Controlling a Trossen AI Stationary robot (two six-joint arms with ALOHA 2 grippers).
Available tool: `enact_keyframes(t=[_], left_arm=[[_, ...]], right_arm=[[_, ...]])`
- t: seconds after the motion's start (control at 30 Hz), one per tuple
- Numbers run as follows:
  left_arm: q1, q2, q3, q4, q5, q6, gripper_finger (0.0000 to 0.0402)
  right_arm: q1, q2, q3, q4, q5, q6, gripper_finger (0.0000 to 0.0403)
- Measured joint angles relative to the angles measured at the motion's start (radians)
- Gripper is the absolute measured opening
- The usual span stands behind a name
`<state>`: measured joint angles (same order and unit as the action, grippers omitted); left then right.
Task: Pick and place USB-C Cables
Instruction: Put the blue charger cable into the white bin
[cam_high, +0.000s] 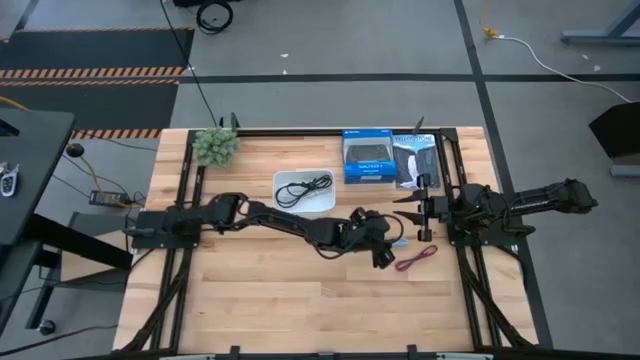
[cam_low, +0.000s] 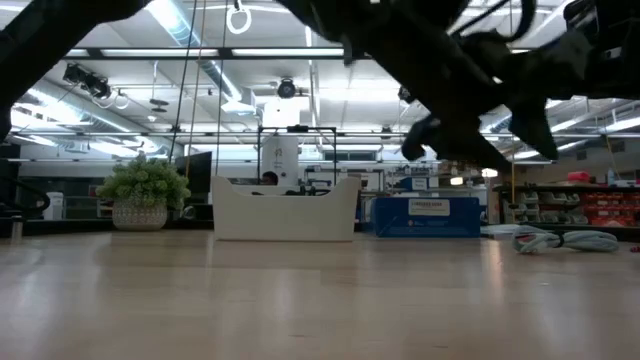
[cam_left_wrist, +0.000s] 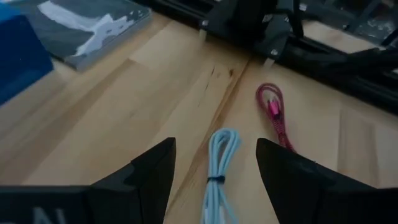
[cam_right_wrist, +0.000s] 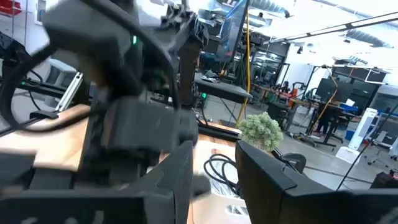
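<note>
My left gripper (cam_left_wrist: 214, 171) is open and reaches across the table to its right part (cam_high: 385, 248). Its fingers are still well above the table, short of the bundled light blue cable (cam_left_wrist: 221, 165). The cable lies flat on the wood (cam_low: 565, 240). The dark red cable (cam_left_wrist: 273, 109) lies just beyond it (cam_high: 417, 258). A black cable (cam_high: 310, 186) is coiled inside the white tray (cam_high: 285, 200). No white cable shows on the table. My right gripper (cam_right_wrist: 214, 180) is open and waits near the table's right edge (cam_high: 425, 205).
A blue box (cam_high: 367, 157) and a dark grey box (cam_high: 415, 160) lie at the far edge, beside the tray. A small potted plant (cam_high: 215, 147) stands at the far left corner. Black frame rails (cam_high: 460, 260) run along the table's sides. Bare wood (cam_high: 300, 290) fills the near half.
</note>
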<state>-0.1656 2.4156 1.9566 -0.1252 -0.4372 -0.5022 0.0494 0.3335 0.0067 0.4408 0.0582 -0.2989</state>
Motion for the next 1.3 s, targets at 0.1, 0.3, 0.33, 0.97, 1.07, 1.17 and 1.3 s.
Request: enact_keyframes(t=[0.1,0.3,0.33,0.97,1.07,1.17,1.3], left_arm=[[0.005,0.039,0.000,0.059,0.000,0.001,0.0231],[0.006,0.104,0.000,0.207,-0.006,0.119,0.0231],[0.005,0.114,0.000,0.232,-0.001,0.151,0.0231],[0.023,0.180,0.000,0.199,0.134,0.233,0.0161],[0.023,0.179,0.002,0.174,0.141,0.269,0.0135],[0.023,0.178,0.002,0.171,0.143,0.269,0.0100],[0.024,0.178,0.002,0.184,0.144,0.233,0.0052]], right_arm=[[0.000,0.000,0.000,0.000,0.000,0.000,0.0128],[0.000,0.000,0.000,0.000,0.000,0.000,0.0128],[0.000,0.000,0.000,-0.001,0.000,0.000,0.0128],[0.000,0.000,0.000,-0.001,0.000,0.000,0.0128],[0.000,0.000,0.000,-0.001,0.000,0.000,0.0128],[0.000,0.000,0.000,-0.001,0.000,0.000,0.0128],[0.000,0.000,0.000,-0.001,0.000,0.000,0.0128]])
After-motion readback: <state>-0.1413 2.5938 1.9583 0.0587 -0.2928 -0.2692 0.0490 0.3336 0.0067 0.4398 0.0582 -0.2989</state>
